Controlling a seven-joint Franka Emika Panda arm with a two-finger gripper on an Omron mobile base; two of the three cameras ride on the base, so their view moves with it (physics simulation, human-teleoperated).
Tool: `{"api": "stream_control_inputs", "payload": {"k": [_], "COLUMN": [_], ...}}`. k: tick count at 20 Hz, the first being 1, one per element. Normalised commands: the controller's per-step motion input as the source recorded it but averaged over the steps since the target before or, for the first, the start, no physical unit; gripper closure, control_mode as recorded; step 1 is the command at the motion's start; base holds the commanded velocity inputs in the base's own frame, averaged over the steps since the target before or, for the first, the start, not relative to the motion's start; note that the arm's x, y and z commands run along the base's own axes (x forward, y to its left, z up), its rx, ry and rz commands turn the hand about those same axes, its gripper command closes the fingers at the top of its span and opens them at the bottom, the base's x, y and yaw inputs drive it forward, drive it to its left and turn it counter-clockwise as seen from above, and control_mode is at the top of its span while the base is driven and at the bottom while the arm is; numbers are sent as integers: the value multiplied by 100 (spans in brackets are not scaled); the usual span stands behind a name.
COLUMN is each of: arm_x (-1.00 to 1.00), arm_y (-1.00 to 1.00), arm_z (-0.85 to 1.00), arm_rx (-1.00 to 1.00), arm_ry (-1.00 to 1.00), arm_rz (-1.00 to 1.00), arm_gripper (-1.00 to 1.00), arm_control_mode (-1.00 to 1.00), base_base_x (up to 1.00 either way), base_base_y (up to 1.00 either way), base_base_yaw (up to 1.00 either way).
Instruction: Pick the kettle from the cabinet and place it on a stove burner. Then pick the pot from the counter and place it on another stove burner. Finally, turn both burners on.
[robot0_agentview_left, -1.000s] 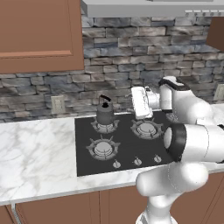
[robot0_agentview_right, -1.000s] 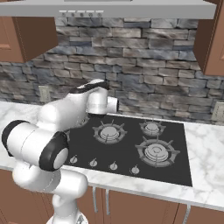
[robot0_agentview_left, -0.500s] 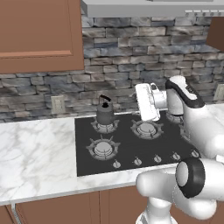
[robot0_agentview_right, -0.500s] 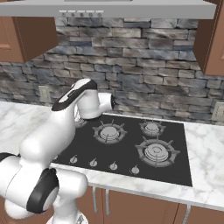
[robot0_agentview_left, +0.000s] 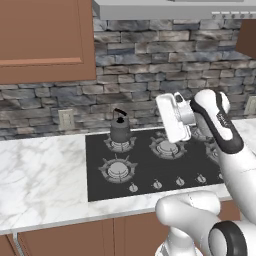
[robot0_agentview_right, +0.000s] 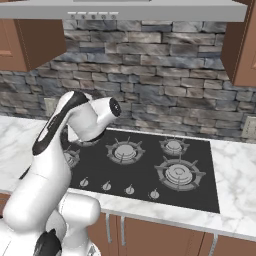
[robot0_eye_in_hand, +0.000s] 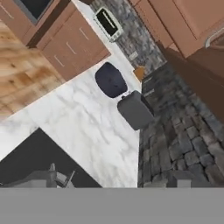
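Kettle (robot0_agentview_left: 120, 131) on rear left burner (robot0_agentview_left: 119, 145), tool turned toward pot (robot0_eye_in_hand: 111, 80)

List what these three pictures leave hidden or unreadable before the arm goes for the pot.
- Gripper: in the left base view the white hand faces away, so the jaws' state cannot be told.
- Small dark grey kettle: in the right base view the arm covers its burner.
- Wide dark blue-black pot: the hand view is too blurred to show its loop handles.
- Front knobs: too small to read settings.
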Motion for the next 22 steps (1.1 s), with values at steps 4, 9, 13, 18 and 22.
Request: {"api": "stream_control_inputs", "payload": {"k": [4, 9, 13, 18, 22], "arm_x": [-42, -49, -39, 0, -2], "arm_y": [2, 2, 8, 0, 0], "arm_z": [0, 6, 5, 0, 0], "arm_rx": [-31, -29, -19, 0, 0], "arm_ry": [-25, -23, -13, 0, -1], "arm_rz": [0, 0, 0, 0, 0], "arm_gripper": [-100, -100, -100, -100, -100], "arm_control_mode": [-100, -100, -100, -100, 100], "base_base_x": [0, 0, 0, 0, -22], "base_base_y": [0, 0, 0, 0, 0], "base_base_yaw": [0, 0, 0, 0, -1]}}
